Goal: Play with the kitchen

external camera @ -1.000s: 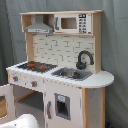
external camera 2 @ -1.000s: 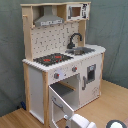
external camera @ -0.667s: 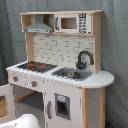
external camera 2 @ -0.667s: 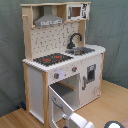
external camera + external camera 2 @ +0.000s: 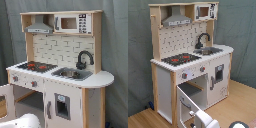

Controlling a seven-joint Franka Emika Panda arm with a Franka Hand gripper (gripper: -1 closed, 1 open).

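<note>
The kitchen (image 5: 190, 60) is standing on the wooden floor (image 5: 240, 102), its oven door (image 5: 190, 102) hanging open. It is looking rigid and bulky; the door's edge is offering the best hold. The hand (image 5: 203, 120) is sitting low beside it; it is open, not clenched.

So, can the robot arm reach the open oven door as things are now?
Probably yes. In the second exterior view the white arm sits low, right beside the swung-open oven door of the kitchen, and nothing stands between them. Whether they already touch, I cannot tell.
</note>
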